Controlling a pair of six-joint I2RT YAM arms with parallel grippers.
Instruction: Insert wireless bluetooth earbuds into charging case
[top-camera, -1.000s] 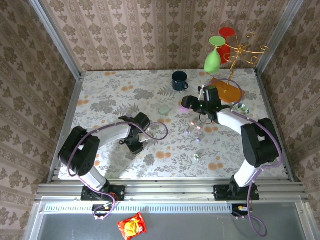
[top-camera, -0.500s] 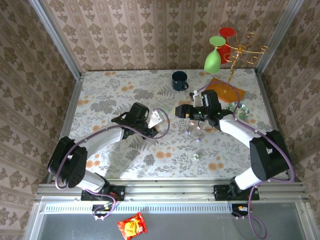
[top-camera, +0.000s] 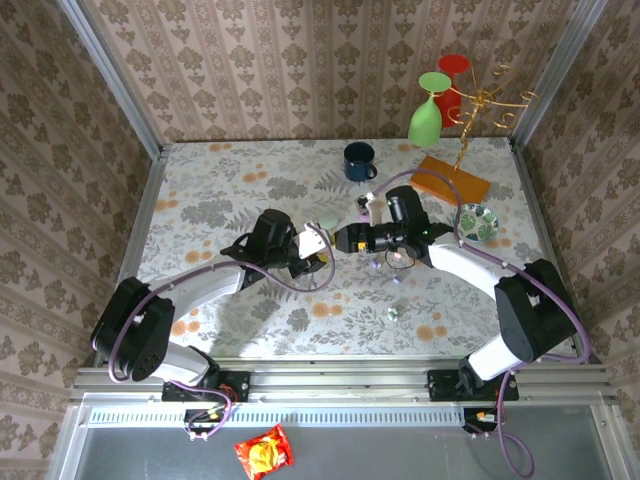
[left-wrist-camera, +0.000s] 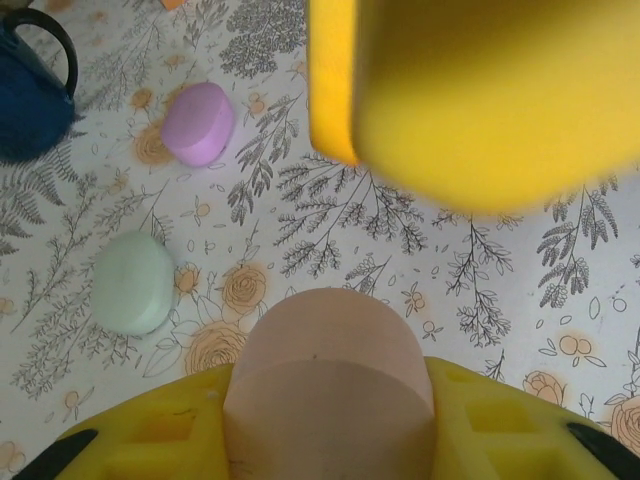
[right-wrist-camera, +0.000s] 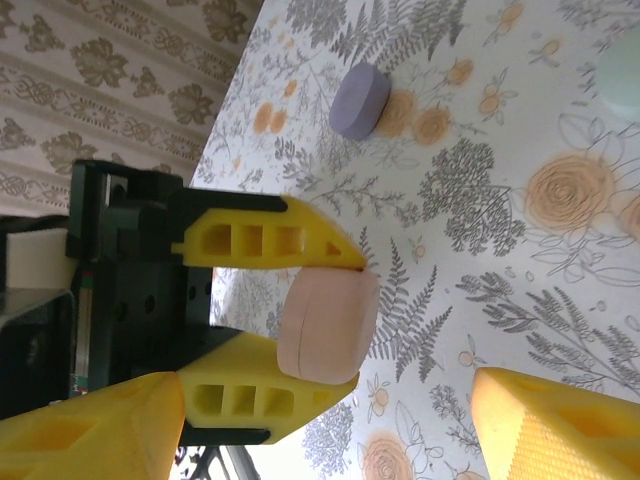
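Case (left-wrist-camera: 330, 380) (pink) on edge, left pincer (right-wrist-camera: 342, 322) clamped

Blue mug (top-camera: 359, 160), green goblet (top-camera: 425, 120), snack packet (top-camera: 264, 452)

The floral-printed bench (top-camera: 220, 200) carries a pale green pebble (left-wrist-camera: 133, 283) and a lilac pebble (left-wrist-camera: 198, 137), both lying flat just beyond the left hand (top-camera: 318, 247). Farther out past them stands a dark blue mug (top-camera: 359, 160). A few tiny buds (top-camera: 392, 313) lie scattered nearer than the right hand (top-camera: 345, 238). Behind that hand's wrist sit a small patterned dish (top-camera: 478, 222) and an orange board (top-camera: 452, 178).
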